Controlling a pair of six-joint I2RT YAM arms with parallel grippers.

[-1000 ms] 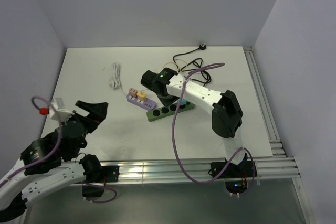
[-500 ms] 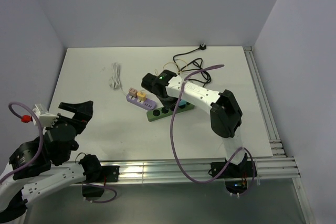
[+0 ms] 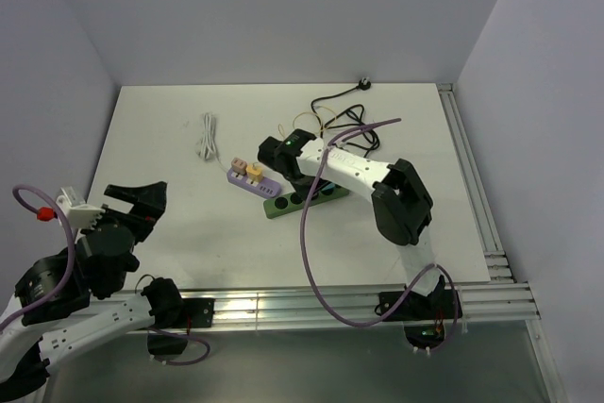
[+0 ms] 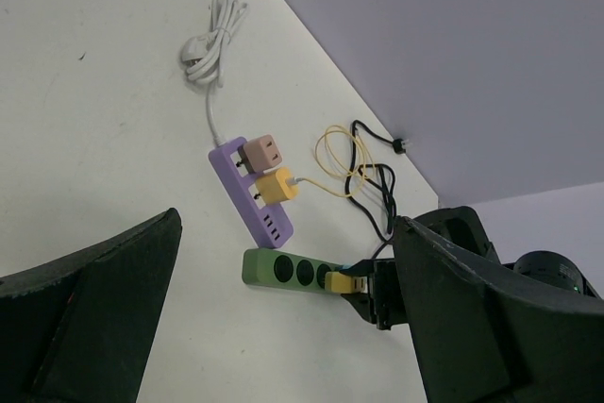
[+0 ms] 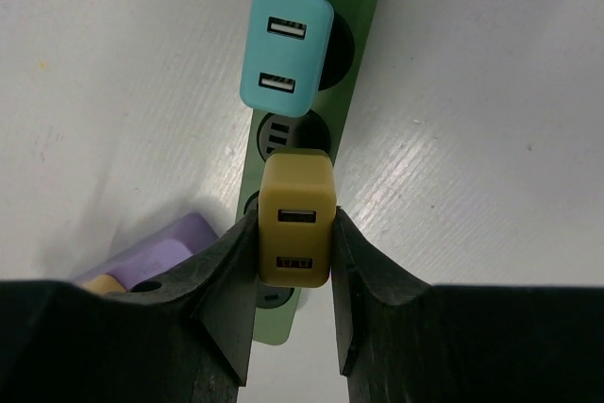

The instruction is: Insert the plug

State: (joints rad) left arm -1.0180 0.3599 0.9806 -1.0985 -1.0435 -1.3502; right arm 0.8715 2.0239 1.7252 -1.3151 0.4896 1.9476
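My left claw (image 3: 142, 205) sits at the lower left of the overhead view, spread wide and holding nothing, well apart from the work. To its right, toward the upper left of the table, lies a coiled white cable (image 3: 206, 136). It runs down to a purple power strip (image 3: 253, 183) that carries a pink adapter (image 3: 239, 168) and a yellow adapter (image 3: 254, 174).

Right of that is the green power strip (image 5: 342, 106), lying slantwise with its near end just beside the purple one. My right claw (image 5: 295, 233) is pressed in on the mustard plug (image 5: 297, 191), pinching it by its two sides directly over the green strip. Its prongs are hidden under the body, so I cannot tell whether they are in a socket. My judgement is that the plug is carried and lined up, while the push home and the release are left.

A teal charger (image 5: 288, 49) fills a socket higher in the wrist view, with one free socket (image 5: 288, 129) between it and my plug, so I have room. The purple strip at lower left crowds that side. At the upper right of the overhead view a black cord (image 3: 330, 98) lies clear of the work.
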